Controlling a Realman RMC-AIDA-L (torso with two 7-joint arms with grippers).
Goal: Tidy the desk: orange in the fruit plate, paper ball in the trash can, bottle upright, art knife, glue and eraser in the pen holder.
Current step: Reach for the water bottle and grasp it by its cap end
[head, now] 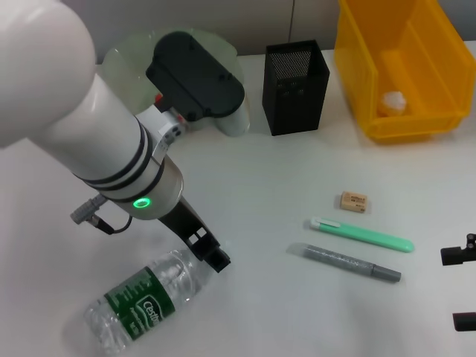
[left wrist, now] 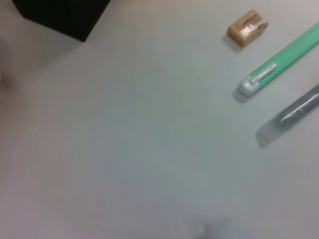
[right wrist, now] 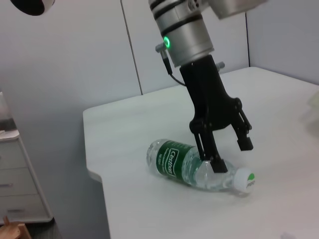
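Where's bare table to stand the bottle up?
Open patch: table between pen holder and the green and grey sticks. Also in front of those sticks. Crowded: eraser and sticks; left gripper, open, straddles the lying bottle. Right gripper parked at right edge.

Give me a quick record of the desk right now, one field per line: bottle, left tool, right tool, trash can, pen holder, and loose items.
bottle: lying on its side near the desk's front edge
left tool: open, straddling the bottle's neck end
right tool: idle at the right edge
trash can: yellow, paper ball inside
pen holder: black mesh, upright
loose items: eraser, green stick, grey stick
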